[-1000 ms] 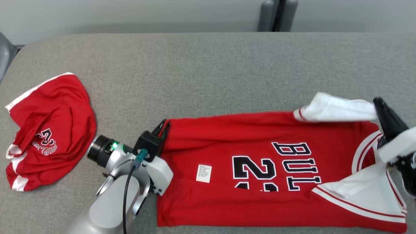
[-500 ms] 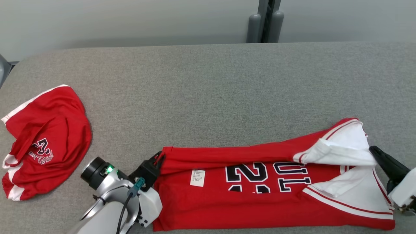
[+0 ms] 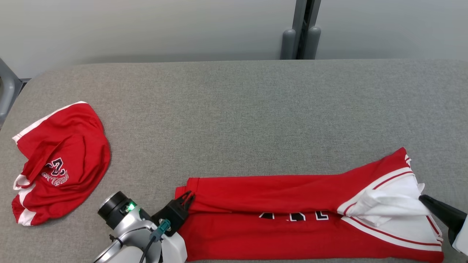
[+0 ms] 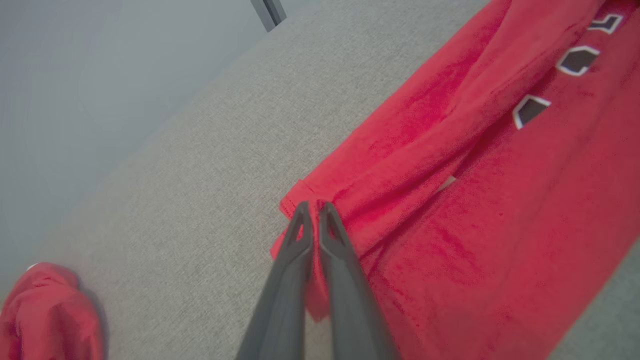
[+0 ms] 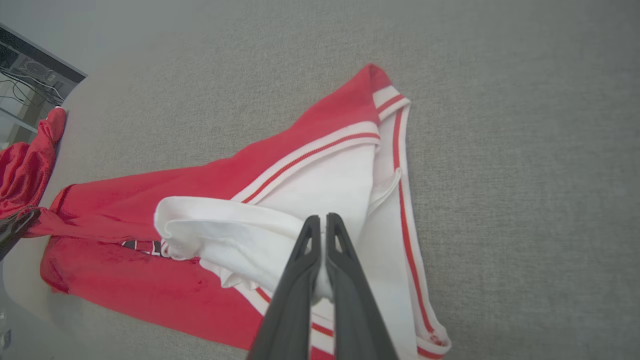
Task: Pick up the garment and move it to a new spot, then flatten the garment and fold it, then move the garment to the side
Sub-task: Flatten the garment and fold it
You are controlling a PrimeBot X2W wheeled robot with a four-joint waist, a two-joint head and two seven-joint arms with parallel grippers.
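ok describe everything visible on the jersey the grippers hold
The red jersey looks like soft knit, with white lining, red-and-white trim and dark white-edged lettering, mostly hidden. It lies lengthwise on the grey table, its far edge folded toward the robot. The left gripper pinches its hem corner, the right gripper its white end.

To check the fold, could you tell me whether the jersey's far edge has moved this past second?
Yes: the jersey's far edge has folded toward the robot, over most of the lettering.
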